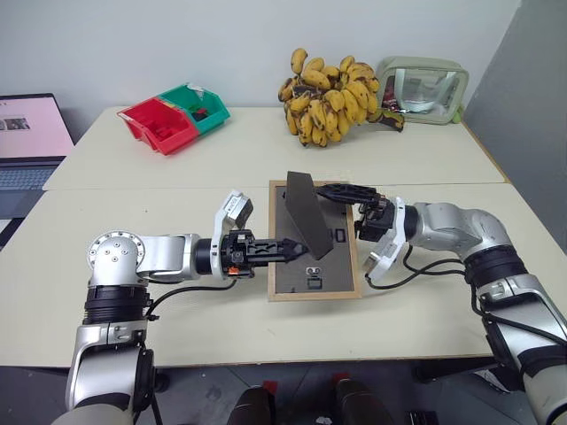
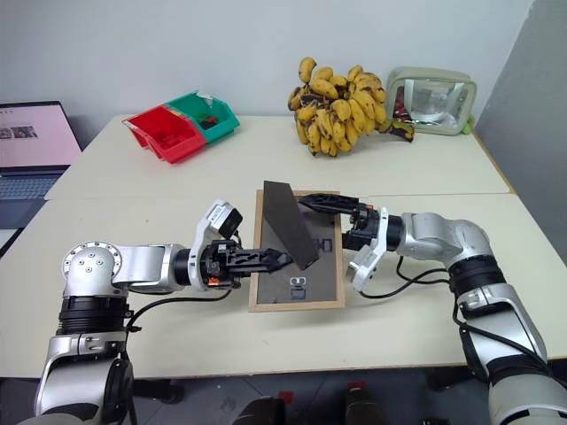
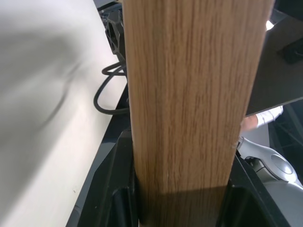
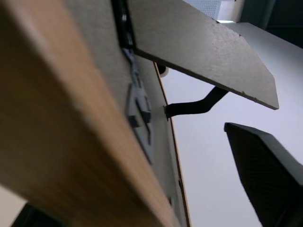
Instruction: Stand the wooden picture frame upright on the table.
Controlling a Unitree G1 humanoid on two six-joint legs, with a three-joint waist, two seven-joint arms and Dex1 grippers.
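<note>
My left gripper (image 1: pixel 297 251) clamps the picture frame's (image 1: pixel 282 285) left rail, held up above mid-table (image 1: pixel 133 204) with its flap (image 1: pixel 308 215) raised; my right gripper (image 1: pixel 341 192), jaws parted, empty, should steady the frame's far edge while I tip it.

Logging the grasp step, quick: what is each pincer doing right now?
Left pincer: closed on the wooden picture frame's left edge.
Right pincer: open, fingers at the frame's raised flap stand, not gripping it.

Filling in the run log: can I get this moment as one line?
wooden picture frame: held up above table, flap stand raised | left gripper: clamped on frame's left edge | right gripper: at flap, grip unclear
</note>
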